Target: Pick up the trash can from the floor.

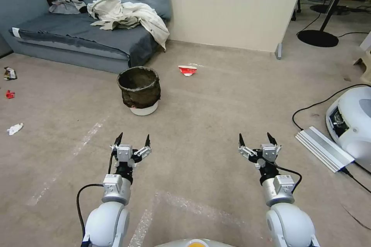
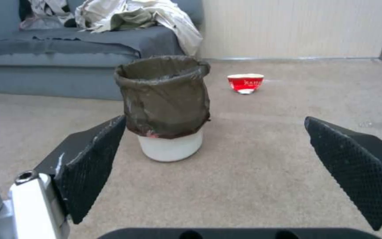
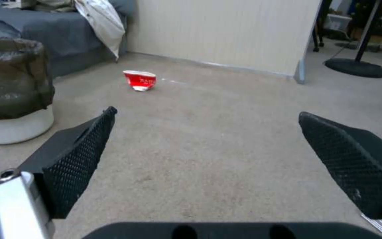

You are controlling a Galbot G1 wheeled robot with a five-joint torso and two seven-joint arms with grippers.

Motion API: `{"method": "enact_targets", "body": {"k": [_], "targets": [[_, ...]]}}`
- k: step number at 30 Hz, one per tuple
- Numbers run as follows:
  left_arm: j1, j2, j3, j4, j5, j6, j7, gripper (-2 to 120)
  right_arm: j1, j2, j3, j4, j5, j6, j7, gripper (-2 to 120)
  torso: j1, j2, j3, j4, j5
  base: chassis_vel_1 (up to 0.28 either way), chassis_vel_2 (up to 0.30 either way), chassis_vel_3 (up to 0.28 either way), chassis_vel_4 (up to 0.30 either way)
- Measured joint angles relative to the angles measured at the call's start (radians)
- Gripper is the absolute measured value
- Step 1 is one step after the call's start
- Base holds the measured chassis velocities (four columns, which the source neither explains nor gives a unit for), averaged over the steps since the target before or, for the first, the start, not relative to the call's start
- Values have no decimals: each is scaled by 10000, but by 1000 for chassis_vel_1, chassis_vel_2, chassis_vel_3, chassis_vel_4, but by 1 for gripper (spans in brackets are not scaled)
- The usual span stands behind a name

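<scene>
- Both claws are held high over the flat beige-grey carpet floor point(image 1: 216, 100), the left claw point(image 1: 131, 139) and right claw point(image 1: 255, 139) spread wide, holding and touching nothing.
- Ahead of the left claw, apart from it, stands the small round white trash can point(image 1: 139, 89) with its dark bag liner, upright before the grey sofa point(image 1: 58, 34).
- Nothing of the pickup looks done; reach, grip and lift remain.

I see the trash can point(image 1: 139, 89) standing upright on the floor point(image 1: 216, 104), near the sofa point(image 1: 77, 32). My left gripper point(image 1: 132, 138) is held spread wide, high above the floor and well short of it; my right gripper point(image 1: 257, 138) is equally wide, well apart. A crushed cup point(image 1: 187, 70) lies beyond.
</scene>
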Motion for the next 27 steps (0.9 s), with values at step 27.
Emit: {"method": "enact_targets", "body": {"k": [27], "targets": [[20, 0, 0, -10, 0, 0, -6, 100, -13, 6, 0, 16, 0, 0, 0, 100, 0, 0, 0, 0, 0, 0, 0, 0, 0]]}}
